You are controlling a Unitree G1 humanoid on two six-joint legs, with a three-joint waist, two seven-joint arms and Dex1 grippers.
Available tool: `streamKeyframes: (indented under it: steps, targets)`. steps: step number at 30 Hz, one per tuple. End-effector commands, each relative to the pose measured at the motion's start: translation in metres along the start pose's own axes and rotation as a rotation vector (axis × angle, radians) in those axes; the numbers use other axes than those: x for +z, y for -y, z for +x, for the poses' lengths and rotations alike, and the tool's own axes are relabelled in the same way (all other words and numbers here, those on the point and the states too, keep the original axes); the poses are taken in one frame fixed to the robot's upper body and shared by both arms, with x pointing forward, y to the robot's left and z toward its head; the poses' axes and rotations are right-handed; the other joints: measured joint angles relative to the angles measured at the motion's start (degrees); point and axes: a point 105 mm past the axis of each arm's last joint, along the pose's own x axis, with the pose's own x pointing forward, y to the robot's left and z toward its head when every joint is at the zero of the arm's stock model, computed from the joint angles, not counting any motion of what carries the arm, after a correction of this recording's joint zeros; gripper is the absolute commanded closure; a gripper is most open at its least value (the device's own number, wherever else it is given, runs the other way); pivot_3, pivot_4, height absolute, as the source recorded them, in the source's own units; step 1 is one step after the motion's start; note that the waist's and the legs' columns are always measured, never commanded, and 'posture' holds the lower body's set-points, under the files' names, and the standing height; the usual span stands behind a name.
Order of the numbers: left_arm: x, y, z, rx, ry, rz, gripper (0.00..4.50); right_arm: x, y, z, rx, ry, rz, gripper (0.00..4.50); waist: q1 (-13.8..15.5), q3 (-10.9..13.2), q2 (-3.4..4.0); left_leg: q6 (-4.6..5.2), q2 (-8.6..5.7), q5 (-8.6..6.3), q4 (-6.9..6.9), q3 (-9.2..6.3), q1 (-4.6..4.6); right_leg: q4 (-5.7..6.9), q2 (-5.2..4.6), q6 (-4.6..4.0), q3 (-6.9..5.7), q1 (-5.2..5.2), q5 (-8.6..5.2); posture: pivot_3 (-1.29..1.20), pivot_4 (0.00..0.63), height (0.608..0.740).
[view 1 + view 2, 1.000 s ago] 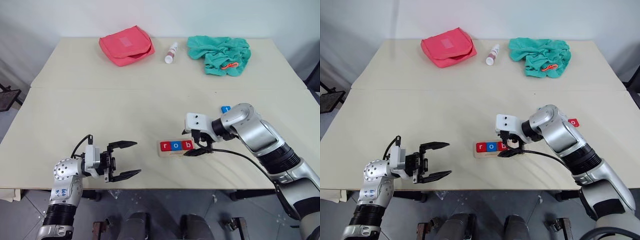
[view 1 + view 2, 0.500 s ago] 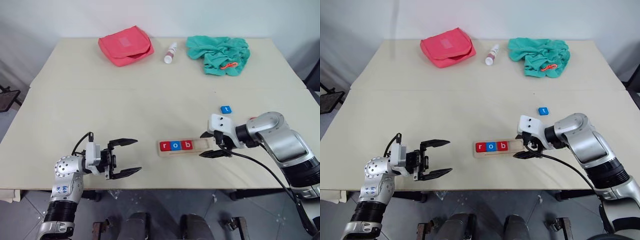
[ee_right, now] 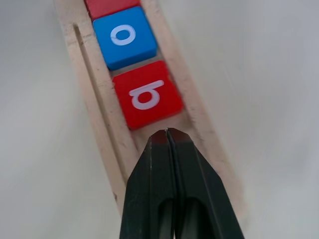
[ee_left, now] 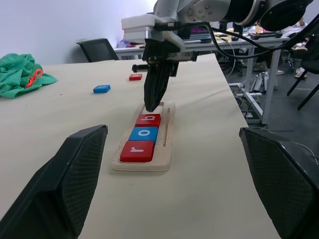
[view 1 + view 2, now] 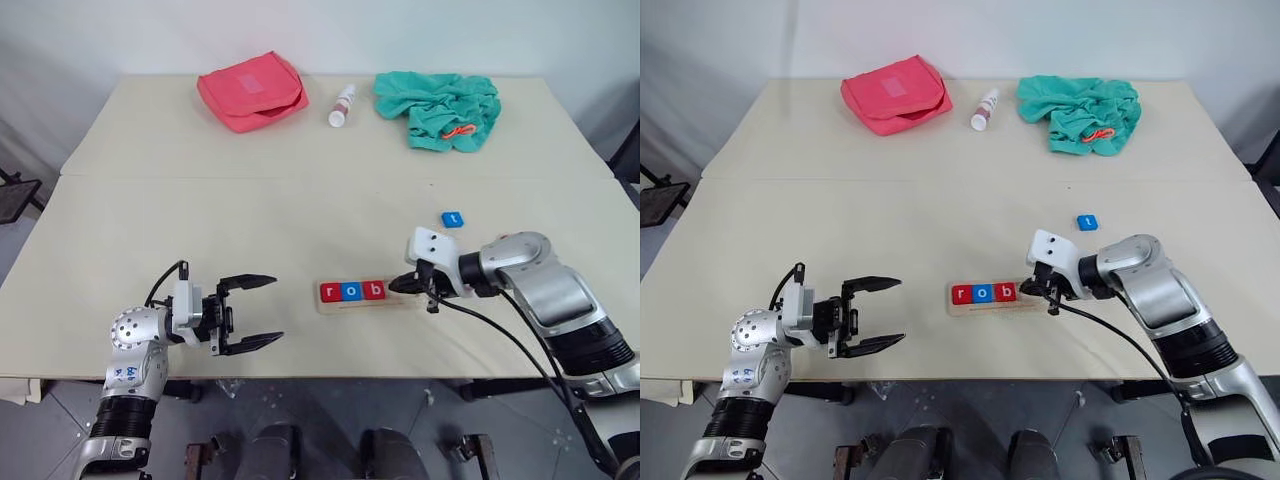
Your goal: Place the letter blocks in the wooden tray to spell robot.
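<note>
Here you have the wooden tray (image 5: 368, 294) lying near the front edge of the bench (image 5: 250, 210), a long narrow slab of pale wood with a shallow channel for the tiles and a thin slot running along one long side. Three letter blocks sit flat in its left end, the first two touching and the third a narrow gap away: a red r (image 5: 330, 292), a blue o (image 5: 351, 292) and a red b (image 5: 373, 291), each a small square tile with a white lowercase letter. The right part of the tray channel is bare wood. Your right gripper (image 3: 167, 133) has its two black fingers pressed together with nothing between them, and its tip points down into the channel just beside the b; whether it touches the wood or the tile you cannot tell. Two more blocks lie loose on the bench, well apart from the tray: a blue t (image 5: 453, 219) beyond the right arm, and a red tile (image 4: 135, 77) farther off, its letter too small to read. Your left gripper (image 5: 250, 314) hangs over the front left of the bench with its fingers spread wide and empty, pointing toward the tray. Along the far edge of the bench you see a pink pouch (image 5: 252, 90), a small white bottle (image 5: 342, 105) on its side and a crumpled teal cloth (image 5: 437, 108).
</note>
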Motion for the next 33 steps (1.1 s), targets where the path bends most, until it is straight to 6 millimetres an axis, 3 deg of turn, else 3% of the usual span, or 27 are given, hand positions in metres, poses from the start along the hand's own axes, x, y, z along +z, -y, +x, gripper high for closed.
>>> streamKeyframes:
  steps: [1,7,16,21,24,28,31,33]
  targets:
    - [0.007,0.000,-0.004,0.012,0.000,0.031,0.00,0.008,0.002,0.001,-0.009,0.019,-0.032,4.48,0.0,0.0,0.00,0.00,0.00,0.00,0.00,-0.01,0.01,0.01,0.00,0.00,0.00,0.00,0.00,0.00,0.150,0.740]
    - [0.007,-0.001,-0.005,0.019,-0.006,0.032,0.00,0.010,0.006,0.005,-0.027,0.030,-0.031,4.48,0.1,0.0,0.00,0.00,0.00,0.00,0.01,-0.01,0.00,0.02,0.00,0.00,0.00,0.00,0.00,0.00,0.150,0.740]
    - [0.006,-0.005,-0.004,0.010,-0.008,0.033,0.00,0.015,0.016,-0.014,-0.123,0.056,-0.013,4.48,0.1,0.0,0.00,0.00,-0.01,0.00,0.02,-0.02,0.00,0.02,0.00,0.00,0.00,0.01,0.00,0.00,0.150,0.740]
    - [0.005,-0.006,-0.003,-0.006,-0.005,0.026,0.00,0.019,0.022,-0.054,-0.289,0.183,0.033,4.48,0.5,0.0,0.00,0.00,-0.02,0.00,0.01,-0.06,-0.02,0.01,0.00,0.00,-0.02,0.02,0.00,0.00,0.150,0.740]
    - [0.004,-0.007,-0.003,-0.008,0.001,0.024,0.00,0.004,0.031,-0.076,-0.427,0.211,0.104,4.48,0.6,0.0,-0.01,0.00,-0.04,0.00,0.00,-0.02,-0.01,0.00,-0.01,0.00,-0.01,0.03,0.00,0.00,0.150,0.740]
    - [0.002,-0.008,-0.002,-0.013,0.012,0.018,0.00,-0.031,0.033,-0.102,-0.580,0.179,0.184,3.67,0.9,0.0,-0.01,0.00,-0.01,0.00,-0.01,-0.02,0.00,0.02,0.00,0.00,-0.02,0.04,0.00,0.00,0.150,0.740]
    - [0.001,-0.007,-0.002,-0.019,0.011,0.016,0.00,-0.038,0.032,-0.109,-0.616,0.185,0.203,2.54,0.9,0.0,0.00,0.01,-0.02,0.00,-0.01,0.09,0.00,0.00,-0.01,0.00,0.02,0.03,0.00,0.00,0.150,0.740]
    - [0.000,-0.008,-0.002,-0.025,0.013,0.011,0.00,-0.065,0.029,-0.133,-0.732,0.205,0.311,1.95,1.0,0.0,0.00,0.00,0.01,0.00,-0.01,0.12,0.02,0.00,0.00,0.00,0.04,0.02,0.00,0.00,0.150,0.740]
